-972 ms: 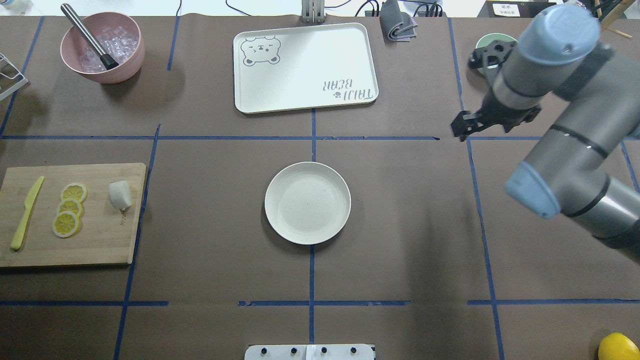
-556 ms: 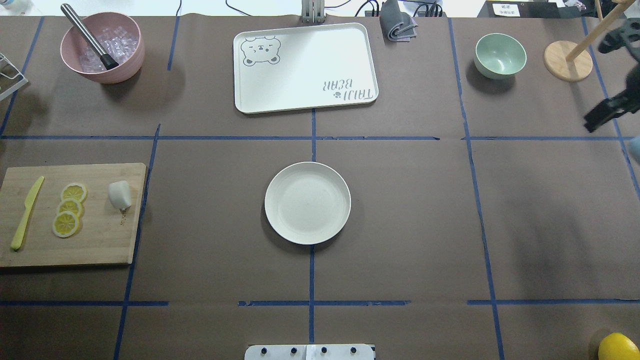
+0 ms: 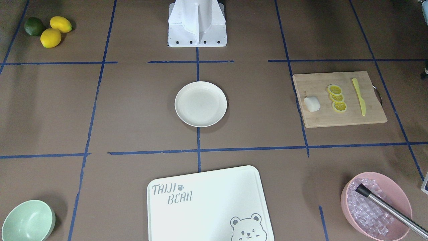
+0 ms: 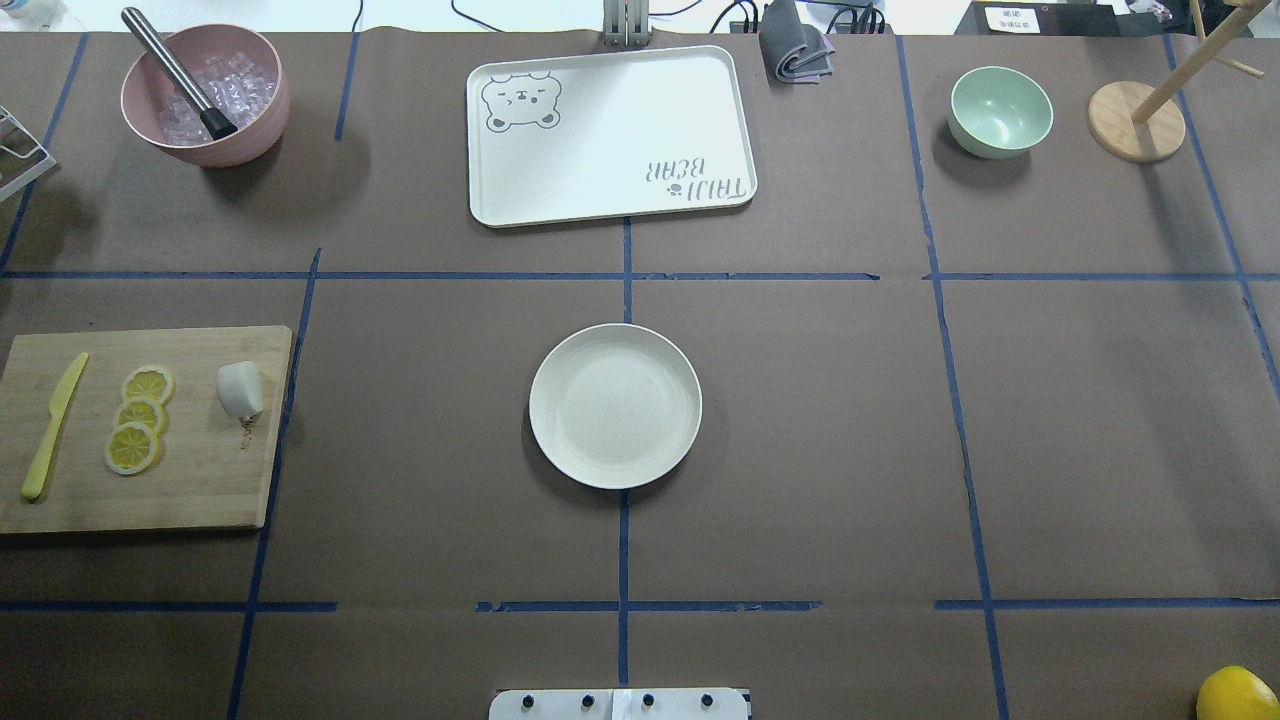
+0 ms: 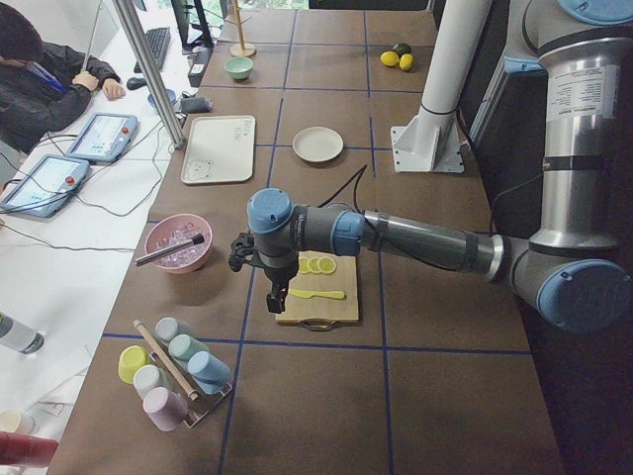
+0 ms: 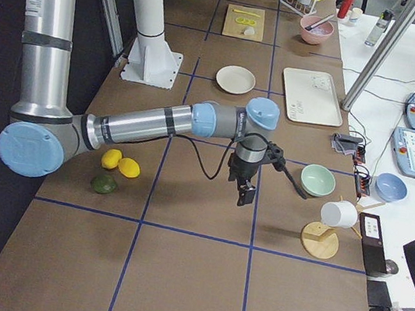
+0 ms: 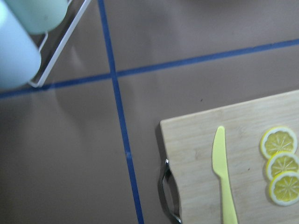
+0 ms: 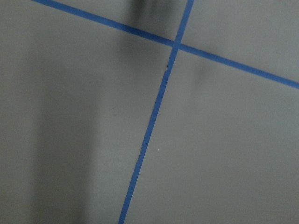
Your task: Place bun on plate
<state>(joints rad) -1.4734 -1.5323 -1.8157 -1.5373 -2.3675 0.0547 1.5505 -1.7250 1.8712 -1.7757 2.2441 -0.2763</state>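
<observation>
Hovering left gripper (image 5: 274, 302) at 9 o'clock end of wooden cutting board (image 4: 190, 480) | fingers: cannot tell | small white oblong bun (image 4: 240, 389) at board's 3 o'clock, long axis 12–6 | left arm nearer

My left arm (image 5: 415, 240) reaches out flat, left gripper (image 5: 276, 297) pointing down. My right arm (image 6: 149, 124) does the same, right gripper (image 6: 244, 195) down too. Open or closed, I can't tell.

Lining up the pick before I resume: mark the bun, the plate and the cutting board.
bun (image 4: 240, 388), overhead exterior view, middle of its white top.
plate (image 4: 615, 405), overhead exterior view, bare centre of its floor.
cutting board (image 4: 200, 480), overhead exterior view, bare wood nearer the robot than the bun.
</observation>
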